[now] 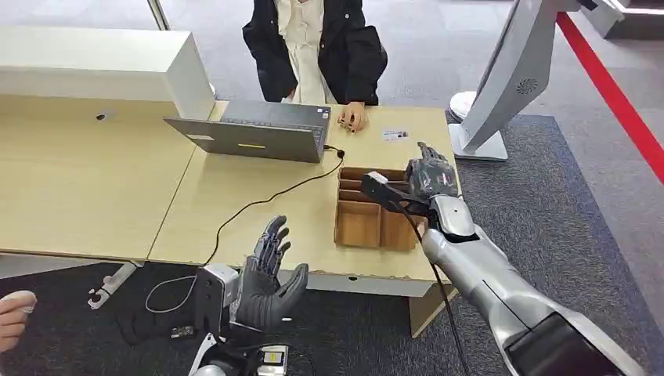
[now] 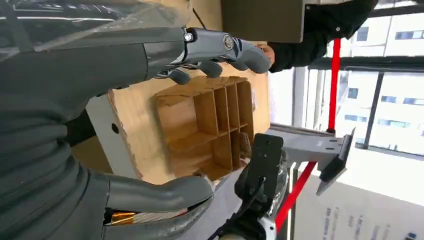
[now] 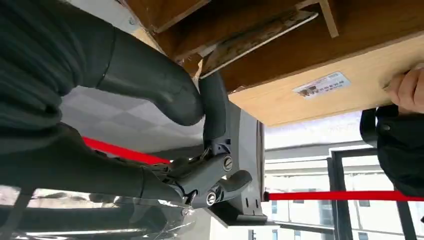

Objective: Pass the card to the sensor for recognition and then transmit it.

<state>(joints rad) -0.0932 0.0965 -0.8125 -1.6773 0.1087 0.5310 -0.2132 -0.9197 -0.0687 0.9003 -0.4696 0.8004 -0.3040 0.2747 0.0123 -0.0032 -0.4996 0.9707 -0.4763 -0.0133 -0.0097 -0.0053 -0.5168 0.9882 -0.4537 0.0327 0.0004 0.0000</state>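
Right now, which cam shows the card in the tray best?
Right wrist view: the card leans in the wooden tray with the right hand at its corner. In the head view that hand covers it; the left wrist view gives only a sliver.

Desk: a light wooden table (image 1: 258,200) is seen, with a white cabinet (image 1: 94,66) at its far left.
Laptop: a grey laptop (image 1: 254,133) is set open near the far edge, with a black cable (image 1: 258,204) trailing off the front.
Person: a seated person (image 1: 317,47) in a dark jacket rests a hand (image 1: 352,117) on the table.
Floor: grey carpet lies under a red barrier belt.
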